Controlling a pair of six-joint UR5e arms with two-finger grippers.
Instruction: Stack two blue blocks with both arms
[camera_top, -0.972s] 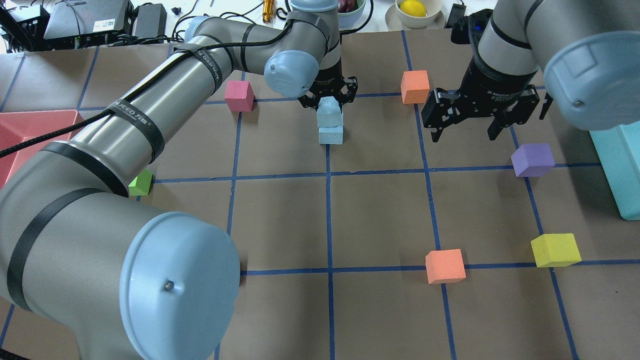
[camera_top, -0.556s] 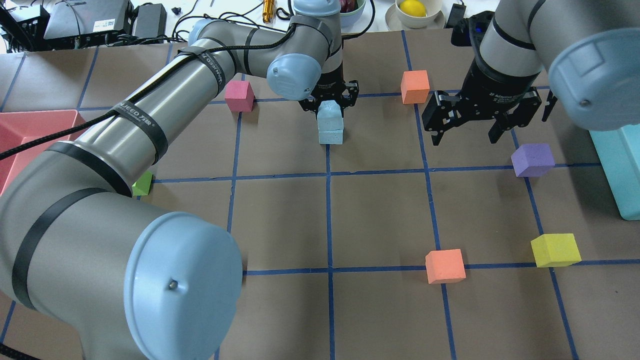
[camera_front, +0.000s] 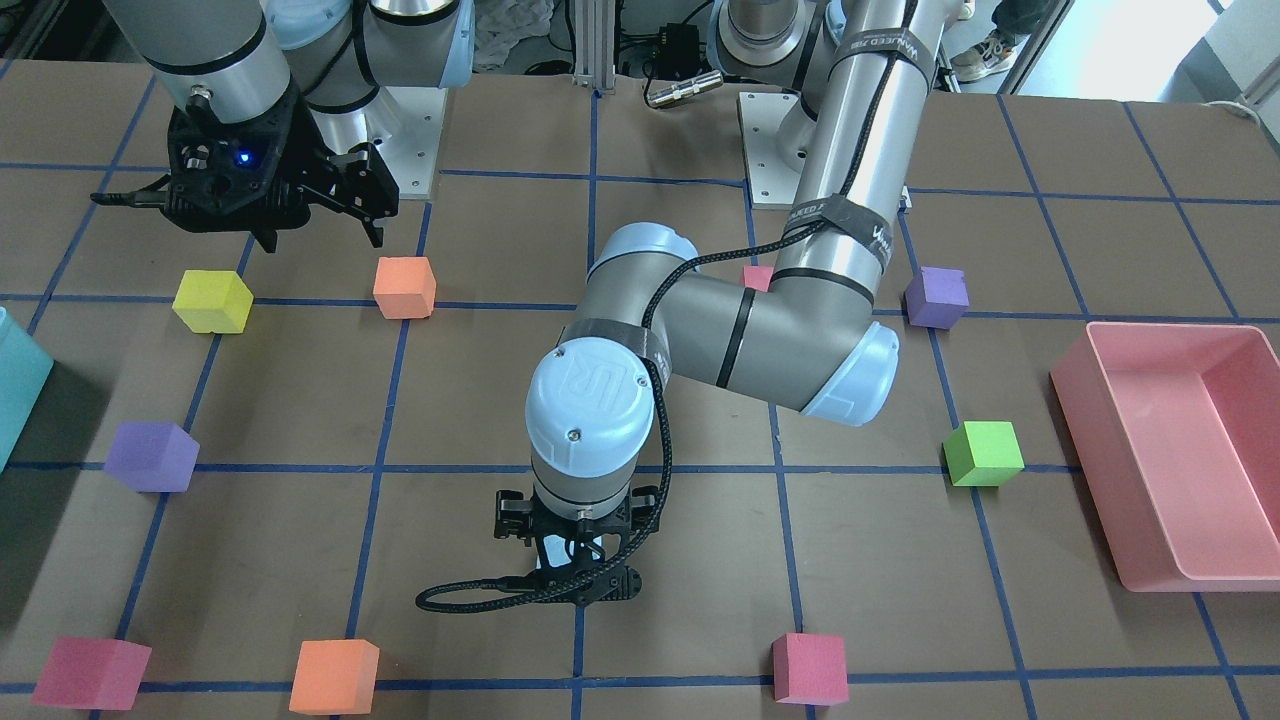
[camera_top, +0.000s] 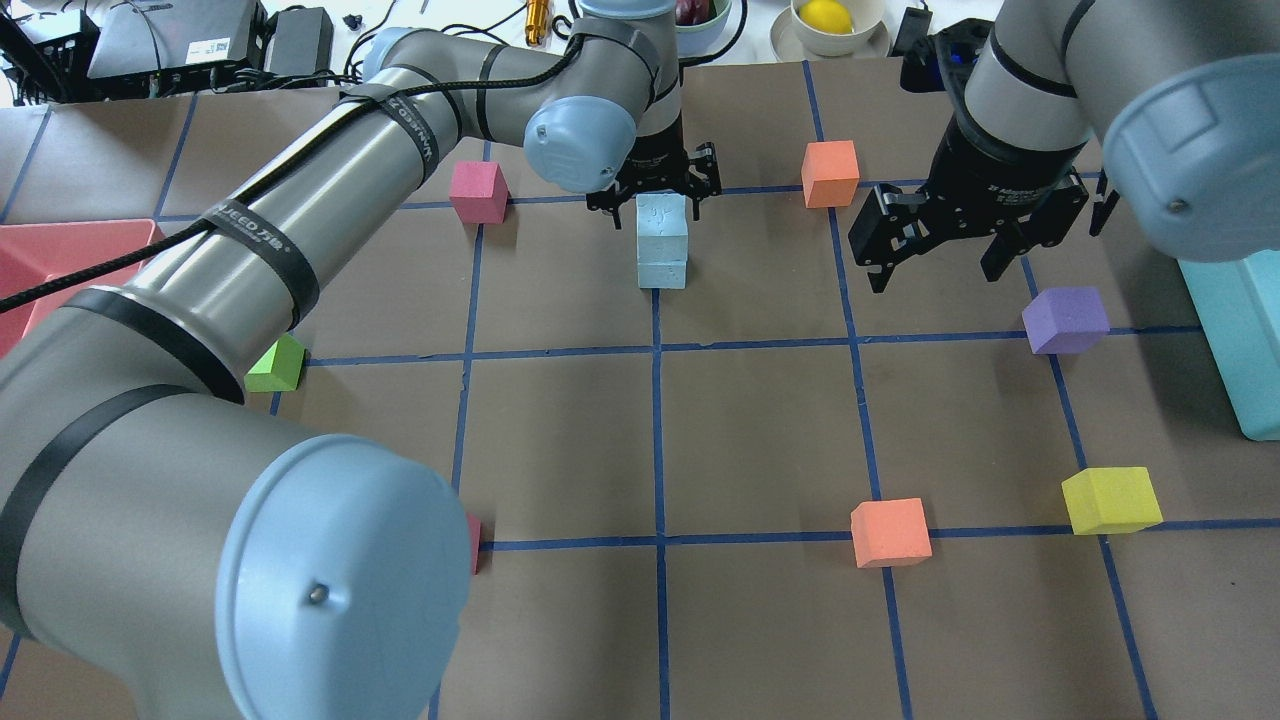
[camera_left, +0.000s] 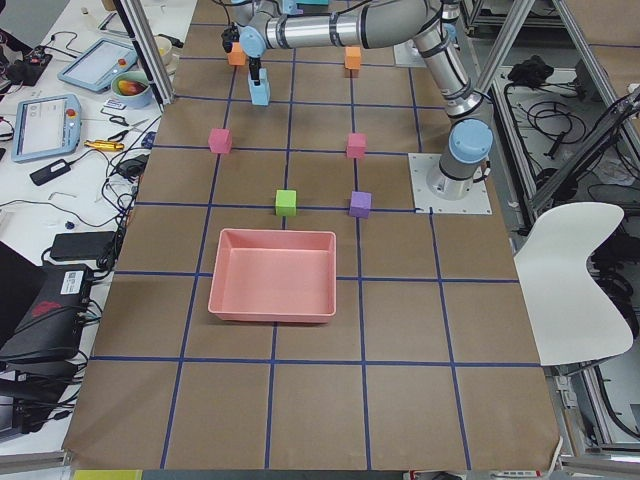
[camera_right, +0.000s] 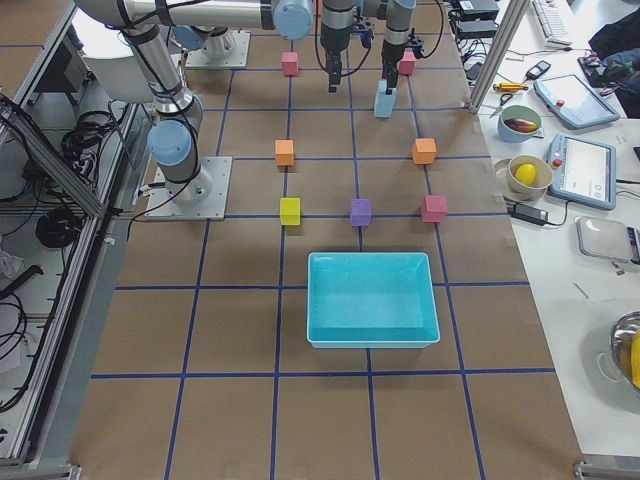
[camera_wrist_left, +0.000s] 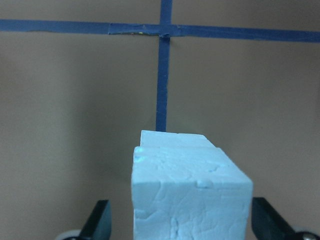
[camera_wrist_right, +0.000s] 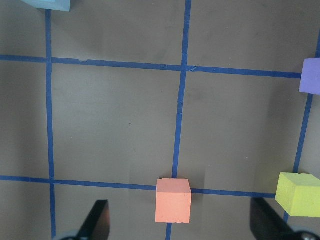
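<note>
- The two blue blocks stand as a stack on the bench (camera_top: 760, 440), at 12 o'clock from the centre tape crossing in the overhead view.
- The upper blue block (camera_top: 662, 215) rests squarely on the lower blue block (camera_top: 661, 273), sides roughly flush.
- The left end effector (camera_top: 654, 200) hangs over the stack, its fingers (camera_wrist_left: 97, 222) parted wider than the upper block, with a gap on each side; it grips nothing.
- The right end effector (camera_top: 938, 275) hovers at 3 o'clock from the stack, well apart, spread wide and empty.
- A pink cube (camera_top: 478, 192) lies at 9 o'clock from the stack and an orange cube (camera_top: 830, 173) at 2 o'clock.
- A purple cube (camera_top: 1065, 320) lies at 4 o'clock from the right end effector.
</note>
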